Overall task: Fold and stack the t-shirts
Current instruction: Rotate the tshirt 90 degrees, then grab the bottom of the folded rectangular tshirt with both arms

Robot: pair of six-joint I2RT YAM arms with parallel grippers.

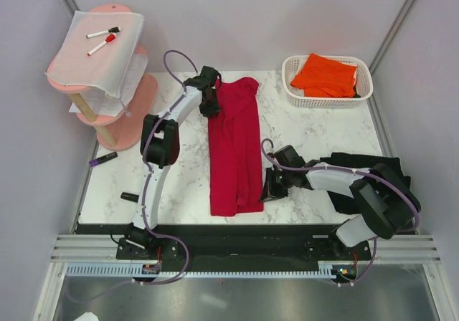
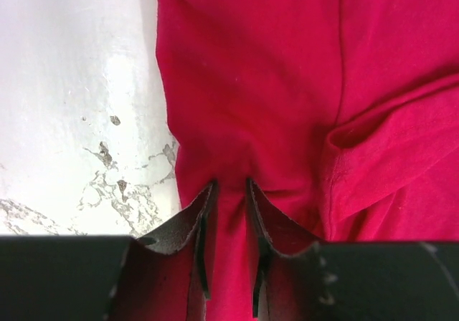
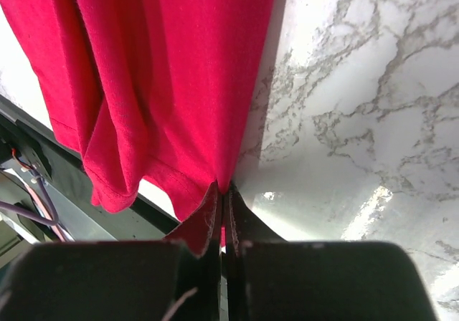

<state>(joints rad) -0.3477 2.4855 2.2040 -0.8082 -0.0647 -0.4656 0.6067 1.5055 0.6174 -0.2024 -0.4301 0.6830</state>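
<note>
The crimson red t-shirt (image 1: 235,149) lies on the marble table as a long narrow strip running from far to near. My left gripper (image 1: 212,104) is at the strip's far left edge; in the left wrist view it (image 2: 229,186) is slightly open over the red fabric (image 2: 287,84). My right gripper (image 1: 267,190) is at the strip's near right edge; in the right wrist view it (image 3: 224,189) is shut tight on the red hem (image 3: 158,84). The black t-shirt (image 1: 373,165) lies at the right, partly under my right arm. The orange t-shirt (image 1: 324,74) is in the basket.
A white basket (image 1: 362,95) stands at the back right. A pink stand (image 1: 133,117) at the back left carries a white sheet (image 1: 97,52) with marker pens. A purple marker (image 1: 102,159) lies at the table's left edge. A black rail (image 1: 229,229) borders the near edge.
</note>
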